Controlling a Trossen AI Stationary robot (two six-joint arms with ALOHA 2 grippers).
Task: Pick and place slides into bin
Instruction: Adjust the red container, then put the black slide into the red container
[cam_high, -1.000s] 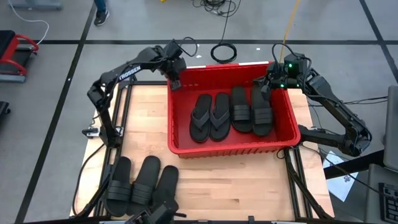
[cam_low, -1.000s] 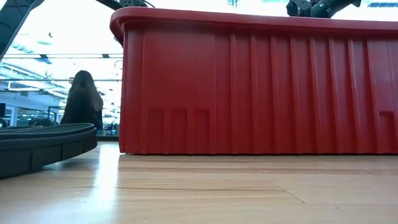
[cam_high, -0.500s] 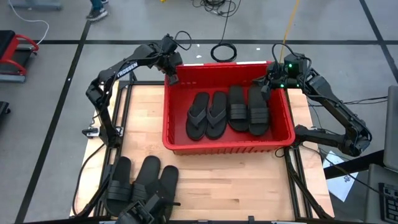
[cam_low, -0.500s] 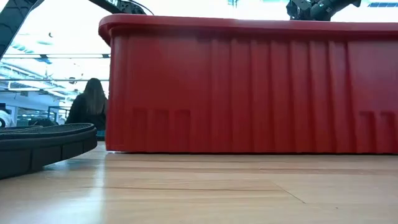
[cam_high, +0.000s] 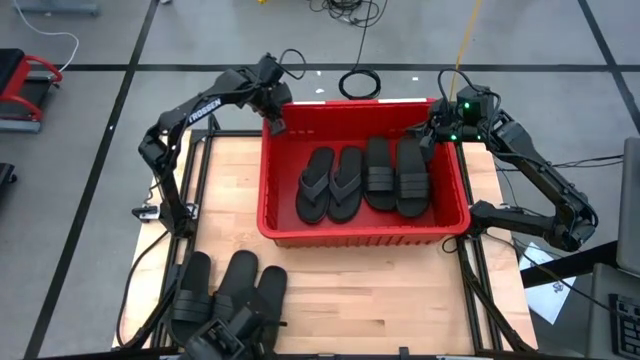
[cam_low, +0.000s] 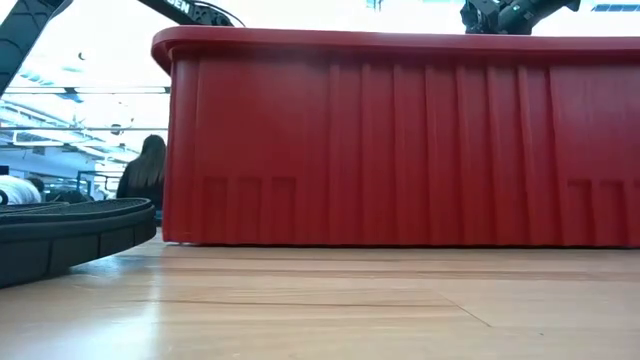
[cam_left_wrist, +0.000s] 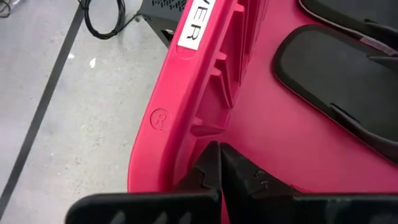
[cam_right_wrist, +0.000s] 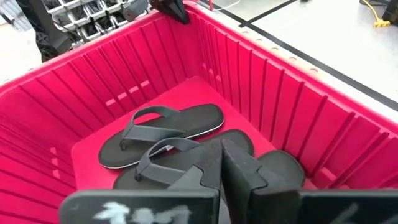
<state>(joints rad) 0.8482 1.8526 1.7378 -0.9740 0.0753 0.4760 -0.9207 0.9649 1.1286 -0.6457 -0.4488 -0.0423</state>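
i see my left end effector (cam_high: 277, 124) closed at the bin's (cam_high: 362, 225) far-left corner, seemingly against the rim, holding nothing; the right end effector (cam_high: 428, 142) is closed and empty over the far-right rim. four slides (cam_high: 362, 178) lie inside, the rest (cam_high: 228, 295) wait on the bench (cam_high: 400, 300). i judge i'm shifting the bin to the left with my closed left gripper; next i need to open over those

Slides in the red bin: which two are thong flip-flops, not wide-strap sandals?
The left-hand pair, the flip-flops: each has a thin Y-shaped strap. The wide-strap slides beside them carry broad bands.
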